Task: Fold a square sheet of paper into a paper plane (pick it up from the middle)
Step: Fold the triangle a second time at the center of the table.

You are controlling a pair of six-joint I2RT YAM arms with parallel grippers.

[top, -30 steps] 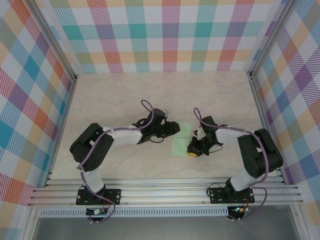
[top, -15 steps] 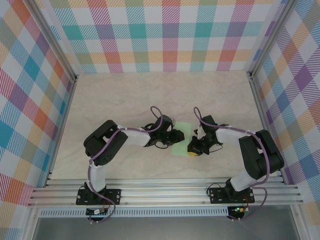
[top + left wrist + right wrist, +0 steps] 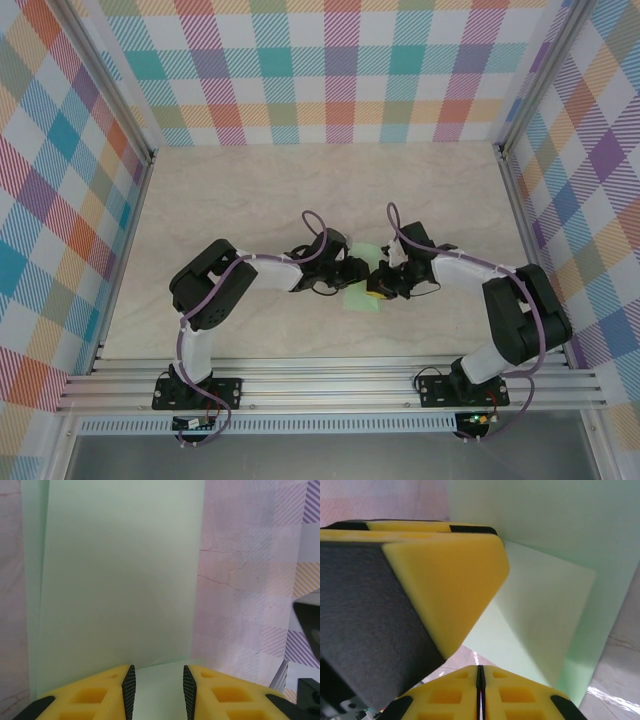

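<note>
The square sheet of paper (image 3: 357, 300), pale mint green, lies on the table's middle with a folded layer on top. In the left wrist view the sheet (image 3: 120, 570) spreads ahead of the fingers, with a fold edge just in front of them. My left gripper (image 3: 365, 268) (image 3: 158, 672) sits low over the sheet, its jaws apart and paper lying flat beneath the gap. My right gripper (image 3: 378, 288) (image 3: 480, 677) is shut at the sheet's (image 3: 545, 555) near right edge, nothing showing between its pads. It almost touches the left gripper's yellow finger (image 3: 440, 575). A paper plane is out of view.
Bare marbled tabletop (image 3: 330, 190) stretches behind and to both sides of the arms. Plaid walls (image 3: 340, 70) close in the back and sides. An aluminium rail (image 3: 330, 385) runs along the near edge by the arm bases.
My left arm has swung right, its gripper now over the sheet with the jaws a little narrower. My right gripper has shifted left to meet it and stayed shut.
</note>
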